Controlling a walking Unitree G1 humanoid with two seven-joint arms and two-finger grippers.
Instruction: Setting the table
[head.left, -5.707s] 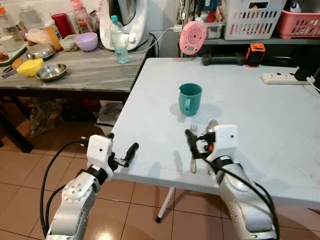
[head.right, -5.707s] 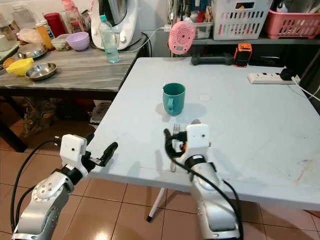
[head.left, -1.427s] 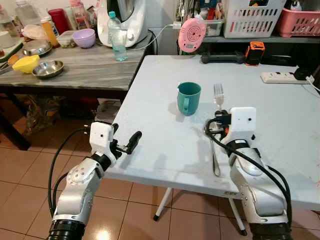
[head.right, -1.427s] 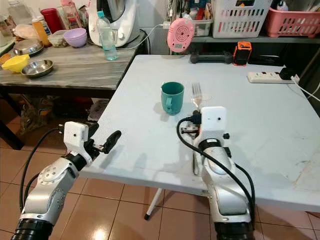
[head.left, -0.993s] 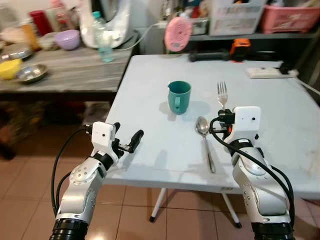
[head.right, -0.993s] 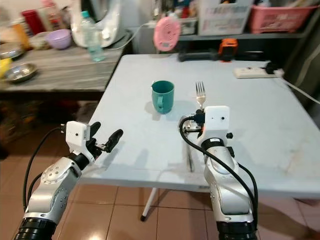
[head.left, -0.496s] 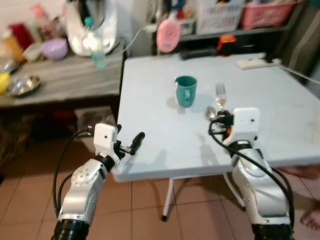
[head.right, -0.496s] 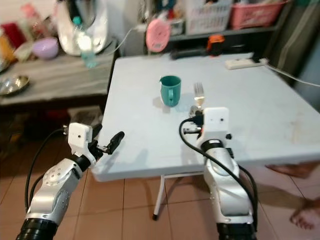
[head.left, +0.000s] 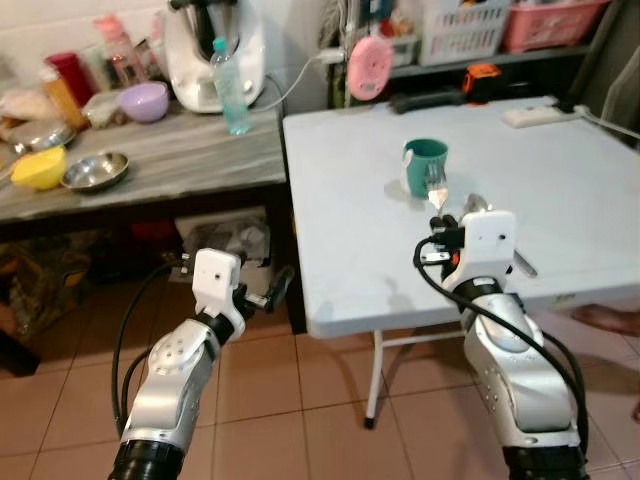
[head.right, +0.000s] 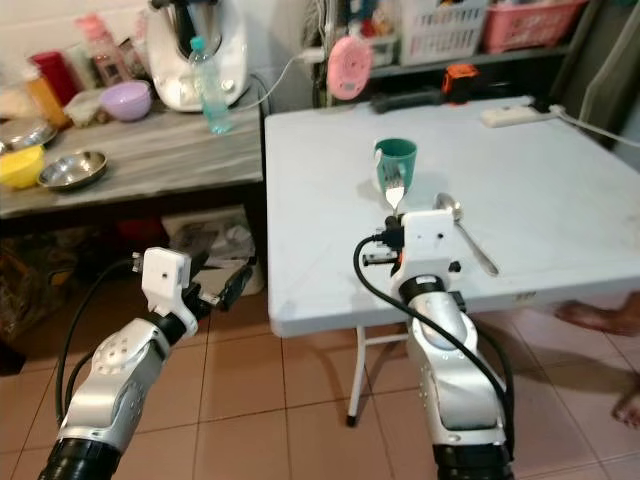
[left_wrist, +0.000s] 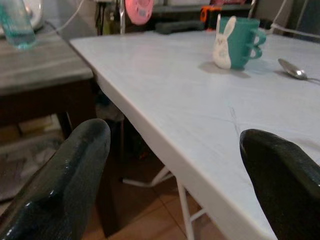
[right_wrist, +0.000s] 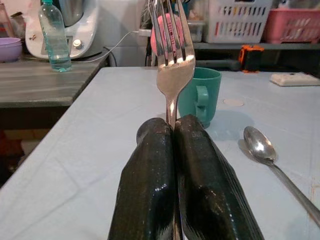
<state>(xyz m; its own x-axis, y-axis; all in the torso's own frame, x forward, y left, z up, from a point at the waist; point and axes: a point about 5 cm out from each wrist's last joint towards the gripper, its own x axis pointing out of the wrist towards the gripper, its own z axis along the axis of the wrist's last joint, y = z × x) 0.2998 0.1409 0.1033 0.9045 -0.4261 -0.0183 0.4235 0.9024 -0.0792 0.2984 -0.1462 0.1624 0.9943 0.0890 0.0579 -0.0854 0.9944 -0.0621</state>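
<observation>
White desk (head.left: 350, 200) carried cup (head.left: 424, 166), spoon (head.right: 468, 234). Right gripper (right_wrist: 172, 131) jaws clenched on fork (right_wrist: 172, 60), tines up, near cup. Left gripper (left_wrist: 175, 165) jaws released, idle. Fork likely light, stiff, slippery; handle best hold.

The right gripper (right_wrist: 172, 150) hangs over the table's (head.left: 350, 230) near edge, pinching a fork (right_wrist: 172, 65) upright. The mug (head.left: 425, 165) stands just beyond it, the spoon (head.right: 470, 235) lies to its right. The left gripper (head.left: 275, 290) hovers left of the table, off its corner.
</observation>
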